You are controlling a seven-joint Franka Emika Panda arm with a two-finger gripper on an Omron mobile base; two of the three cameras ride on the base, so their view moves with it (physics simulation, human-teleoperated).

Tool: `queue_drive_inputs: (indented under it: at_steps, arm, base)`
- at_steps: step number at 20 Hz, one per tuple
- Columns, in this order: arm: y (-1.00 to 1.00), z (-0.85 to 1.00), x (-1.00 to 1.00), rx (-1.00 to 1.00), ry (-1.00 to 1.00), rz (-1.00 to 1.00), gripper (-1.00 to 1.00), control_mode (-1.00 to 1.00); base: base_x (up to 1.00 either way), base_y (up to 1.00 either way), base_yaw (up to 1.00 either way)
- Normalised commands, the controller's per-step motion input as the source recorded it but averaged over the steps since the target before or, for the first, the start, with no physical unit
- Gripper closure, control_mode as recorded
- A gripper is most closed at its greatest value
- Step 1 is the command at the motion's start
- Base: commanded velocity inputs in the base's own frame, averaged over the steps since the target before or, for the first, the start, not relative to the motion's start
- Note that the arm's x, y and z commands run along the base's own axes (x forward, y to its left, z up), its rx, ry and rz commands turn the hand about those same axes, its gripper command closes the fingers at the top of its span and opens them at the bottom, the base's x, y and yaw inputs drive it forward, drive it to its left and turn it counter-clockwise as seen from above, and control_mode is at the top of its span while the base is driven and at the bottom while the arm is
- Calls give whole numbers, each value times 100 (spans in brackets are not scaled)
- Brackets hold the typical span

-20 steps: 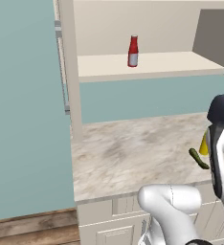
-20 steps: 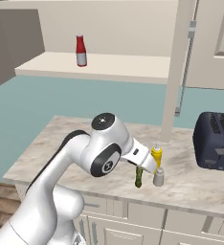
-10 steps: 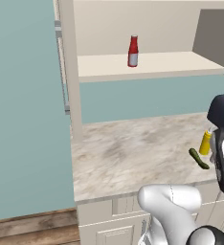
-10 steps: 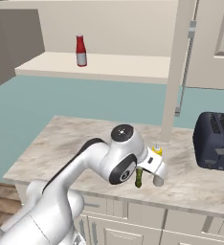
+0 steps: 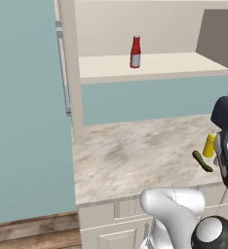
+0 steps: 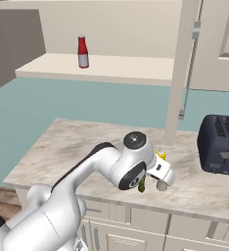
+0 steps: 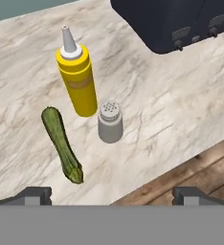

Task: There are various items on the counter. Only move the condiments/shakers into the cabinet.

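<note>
- The beige wall cabinet with its plain cream shelf (image 5: 155, 65) already holds 1 of the 3 condiments: the small red bottle with red cap and white label (image 5: 135, 52) stands upright on the shelf, seen also in the right base view (image 6: 82, 51).
- The beige-grey marbled stone counter (image 5: 135, 155) carries the rest, with a dark, boxy toaster (image 6: 221, 144) at its far end beside the tall cabinet post.
- Over the last second the white arm has swung down toward the cluster near the counter's front edge; in the right base view its wrist now covers much of that group, where earlier it sat higher and further back.
- The yellow squeeze bottle with pointed nozzle (image 7: 77, 79) stands upright, just beside the other 2 items.
- The dark green elongated vegetable (image 7: 61, 143) lies flat near the bottle; it should stay put.
- The short grey shaker with a perforated top (image 7: 110, 123) stands right by the bottle's base, nearest the centre of the hand view.
- The two-finger gripper (image 7: 111, 195) hangs above them with jaws spread wide and nothing between them.
- Judged from this, the arm is lining up its 2nd pick; 2 condiments remain.
</note>
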Motion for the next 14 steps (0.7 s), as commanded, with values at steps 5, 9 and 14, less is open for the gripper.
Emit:
queue_drive_inputs:
  at_steps: [5,9,14]
  arm:
    - [-6,-30,16,-1,0,2,-100,-100]
    - [-14,-29,14,0,0,3,-100,-100]
    - [-29,-19,8,0,0,3,-100,-100]
  base:
    - [0,0,0]
    - [0,0,0]
    - [0,0,0]
